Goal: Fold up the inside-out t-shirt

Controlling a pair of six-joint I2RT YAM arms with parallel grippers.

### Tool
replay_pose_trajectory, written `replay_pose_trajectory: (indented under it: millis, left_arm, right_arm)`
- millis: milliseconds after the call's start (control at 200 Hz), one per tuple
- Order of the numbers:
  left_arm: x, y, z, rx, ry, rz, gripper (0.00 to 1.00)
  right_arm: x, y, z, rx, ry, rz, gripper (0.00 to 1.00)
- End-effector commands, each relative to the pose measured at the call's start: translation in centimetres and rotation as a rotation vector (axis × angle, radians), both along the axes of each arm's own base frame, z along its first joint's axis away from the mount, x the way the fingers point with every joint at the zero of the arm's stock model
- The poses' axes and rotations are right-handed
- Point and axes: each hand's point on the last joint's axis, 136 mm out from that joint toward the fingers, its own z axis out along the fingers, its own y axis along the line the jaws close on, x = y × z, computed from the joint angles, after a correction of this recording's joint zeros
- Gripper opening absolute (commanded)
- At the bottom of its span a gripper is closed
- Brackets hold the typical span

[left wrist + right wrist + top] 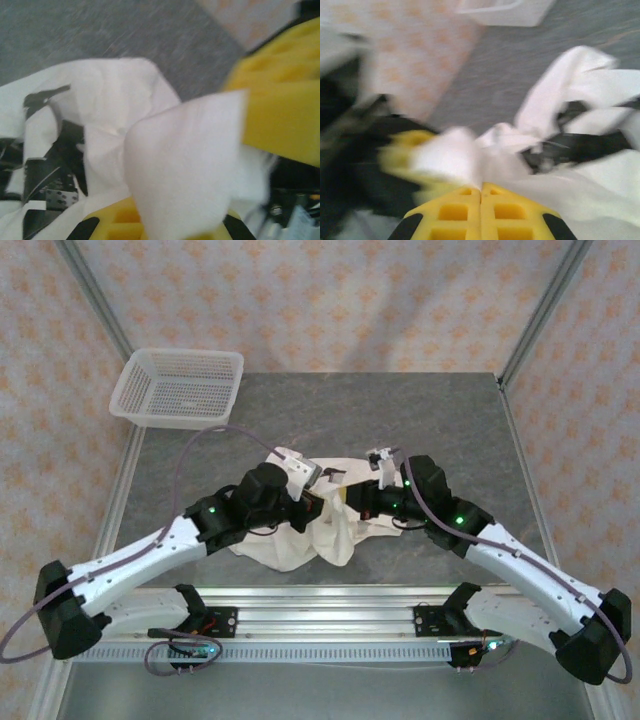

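The inside-out t-shirt (300,540) lies bunched and wrinkled near the table's front middle, cream-white with dark patches showing through its folds (50,165). Both grippers meet over the heap, tips close together. My left gripper (314,508) is shut on a fold of the t-shirt (185,160), which rises from between its yellow fingers (112,222). My right gripper (352,498) is also shut, its yellow fingers (455,210) pressed together with a pinch of the t-shirt (495,150) at their tips. Each wrist view catches the other gripper's yellow fingers close by, blurred.
A white plastic mesh basket (180,388) stands at the table's far left corner. The grey tabletop (420,420) stretches behind and to the right of the cloth. Patterned walls and metal frame posts enclose the table.
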Motion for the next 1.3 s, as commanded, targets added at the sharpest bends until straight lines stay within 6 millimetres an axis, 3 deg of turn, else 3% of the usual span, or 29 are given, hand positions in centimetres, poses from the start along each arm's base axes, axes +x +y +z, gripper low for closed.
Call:
replay_pose_trajectory:
  millis: [0, 80, 130, 195, 310, 445, 590, 696, 816, 881, 931, 1001, 1151, 1251, 1291]
  left_arm:
    - [-0.9, -0.2, 4.9, -0.189, -0.037, -0.039, 0.0]
    - [-1.2, 0.3, 5.5, -0.203, -0.037, -0.038, 0.0]
    - [-1.1, 0.6, 5.4, -0.196, -0.032, -0.03, 0.0]
    - [-0.8, 0.7, 4.8, -0.171, -0.02, -0.014, 0.0]
    - [-0.2, 0.5, 3.5, -0.134, 0.01, -0.001, 0.0]
    - [0.3, 0.0, 2.8, -0.125, 0.025, 0.001, 0.0]
    - [0.5, -0.1, 3.0, -0.126, 0.016, 0.004, 0.0]
    - [0.4, 0.0, 2.9, -0.116, 0.018, 0.0, 0.0]
    - [0.3, 0.2, 3.0, -0.113, 0.014, 0.002, 0.0]
    - [0.4, 0.6, 3.0, -0.105, 0.008, 0.018, 0.0]
    - [0.4, 0.9, 2.9, -0.094, 0.006, 0.029, 0.0]
    - [0.3, 1.2, 2.8, -0.086, 0.004, 0.034, 0.0]
    - [0.5, 1.5, 2.5, -0.072, 0.004, 0.049, 0.0]
    - [0.7, 1.5, 2.5, -0.067, 0.006, 0.051, 0.0]
    - [0.7, 1.4, 2.6, -0.071, 0.003, 0.047, 0.0]
  right_arm:
    - [2.6, -6.1, -4.7, -0.325, -0.079, -0.246, 0.02]
    - [2.9, -7.9, -5.8, -0.428, -0.109, -0.295, 0.1]
    - [2.8, -8.3, -5.5, -0.426, -0.115, -0.306, 0.13]
    - [2.0, -7.2, -4.1, -0.35, -0.136, -0.244, 0.19]
    - [-0.1, -4.8, -0.5, -0.119, -0.15, -0.158, 0.4]
    - [-2.2, -1.8, 2.2, 0.121, -0.119, -0.106, 0.49]
    - [-2.1, 0.4, 1.2, 0.192, -0.021, -0.1, 0.61]
    - [-1.5, 1.6, -0.2, 0.171, 0.014, -0.087, 0.64]
    - [-0.2, 1.5, -2.0, 0.075, 0.038, -0.144, 0.59]
    - [0.9, -0.3, -3.2, -0.013, 0.057, -0.258, 0.38]
    - [1.2, -1.2, -3.4, -0.033, 0.06, -0.308, 0.3]
    - [0.9, -1.5, -3.4, -0.011, 0.057, -0.308, 0.29]
    - [-0.1, -1.2, -3.2, 0.043, 0.067, -0.262, 0.11]
    - [-0.2, -1.4, -4.0, 0.015, 0.083, -0.265, 0.1]
    - [-0.1, -1.4, -4.2, 0.007, 0.08, -0.263, 0.04]
